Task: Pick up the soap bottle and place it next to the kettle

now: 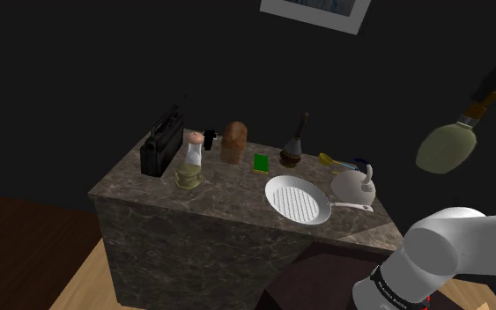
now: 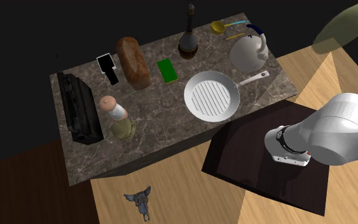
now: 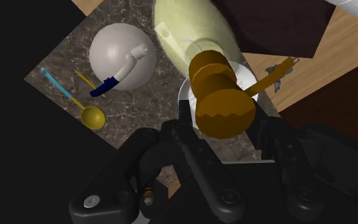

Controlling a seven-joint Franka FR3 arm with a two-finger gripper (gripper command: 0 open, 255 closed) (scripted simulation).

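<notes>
Carry phase. The end effector [image 3: 225, 122] pinches the soap bottle [image 1: 445, 146] by its brown pump cap [image 3: 224, 102], a finger on each side of it. The olive-green body hangs tilted in the air, well above the table [image 1: 202, 207] and out past the table's corner on the kettle's side, at the shoulder view's right.

The white kettle [image 2: 248, 52] sits at that corner. The frying pan [image 2: 210, 97] is just beside it, with the handle reaching toward the kettle. A yellow spoon [image 3: 93, 117] lies on the kettle's far side.

Judgement: free table around the kettle looks tight, so the arm should pick the bare patch by the kettle, clear of the pan handle and spoon. It should bring the bottle over the table first, then lower it. A cap-only grip likely lets the body swing, so move slowly, level the base before contact and release only once it rests flat. The table edge is close and tipping off is the risk.
</notes>
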